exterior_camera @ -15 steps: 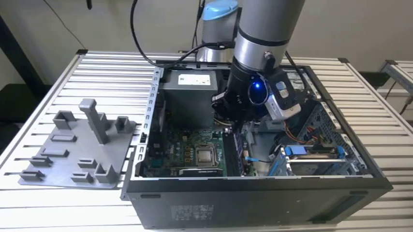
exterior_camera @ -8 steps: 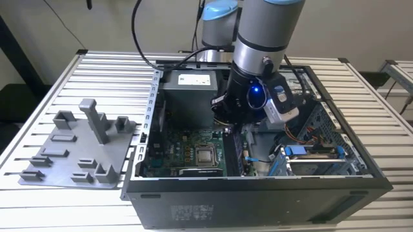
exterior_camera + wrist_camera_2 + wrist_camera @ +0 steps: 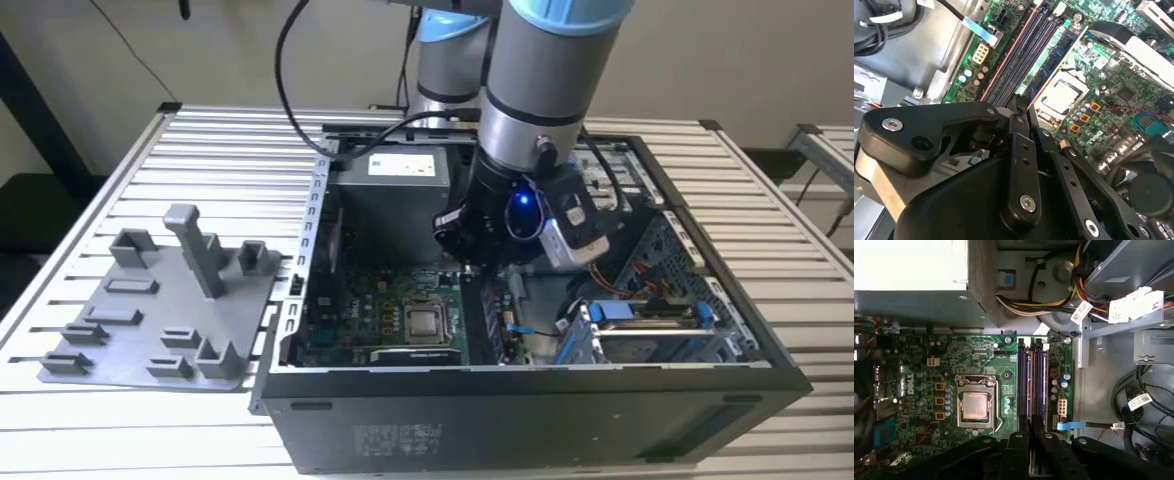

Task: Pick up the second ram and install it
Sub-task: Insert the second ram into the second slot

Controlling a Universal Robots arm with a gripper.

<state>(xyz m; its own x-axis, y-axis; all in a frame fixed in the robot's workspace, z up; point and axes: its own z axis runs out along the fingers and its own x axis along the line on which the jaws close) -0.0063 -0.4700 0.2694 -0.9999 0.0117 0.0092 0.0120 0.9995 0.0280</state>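
Bright even daylight, sharp, slight glare

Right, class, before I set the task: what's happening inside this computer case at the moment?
A robot arm reaches down into an open computer case lying on a slatted table. Its pincer hangs just above the long black memory slots beside the processor socket on the green motherboard. It carries the second ram.
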